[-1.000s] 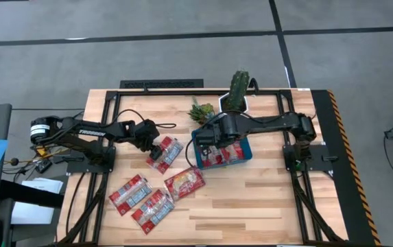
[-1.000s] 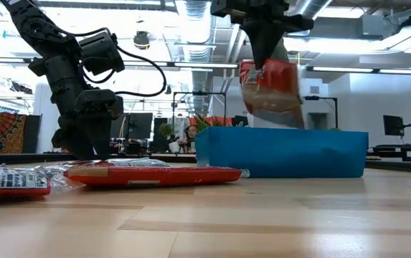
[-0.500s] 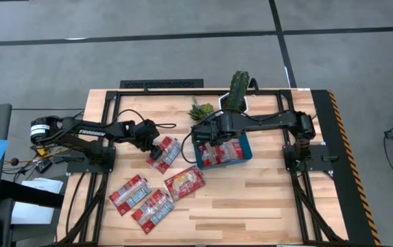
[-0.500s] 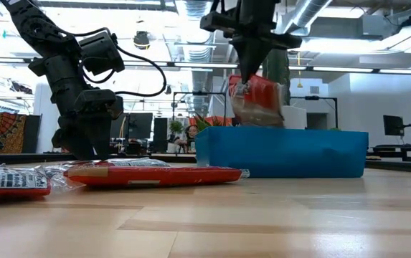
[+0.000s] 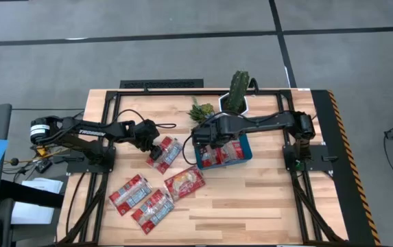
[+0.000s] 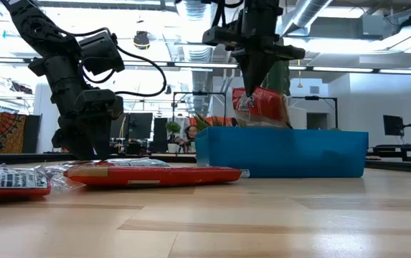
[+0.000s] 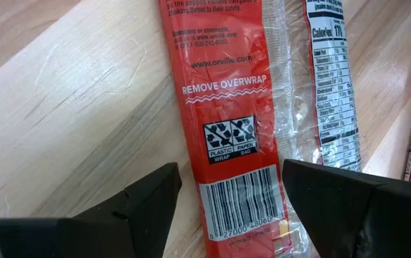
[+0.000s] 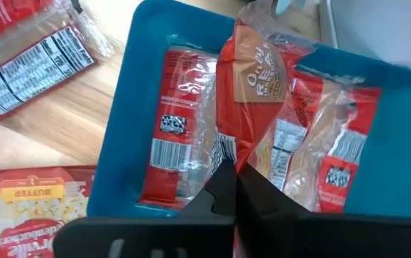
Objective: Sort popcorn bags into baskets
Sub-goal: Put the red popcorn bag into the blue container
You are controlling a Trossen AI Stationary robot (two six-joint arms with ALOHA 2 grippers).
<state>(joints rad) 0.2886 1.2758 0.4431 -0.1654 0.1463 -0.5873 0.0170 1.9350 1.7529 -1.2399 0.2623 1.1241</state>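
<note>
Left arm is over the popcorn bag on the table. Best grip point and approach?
From straight above, across the short width at the barcode end. The popcorn bag lies flat on the table, a long narrow red packet. The left hand is open, one finger on each long edge, so lowering and closing would likely pinch it. The right hand is busy at the blue tray.

Wood table (image 5: 265,199) w/ popcorn bags (image 5: 153,195), teal tray (image 5: 245,148), cactus pot (image 5: 237,103).

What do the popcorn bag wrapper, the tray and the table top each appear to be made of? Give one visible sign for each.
Popcorn bag: glossy clear plastic overwrap, printed "plastic wrap" and crinkled at its edge.
Tray: probably moulded plastic, uniform matte teal with rounded corners.
Table top: wood, pale planks with visible grain.
</note>
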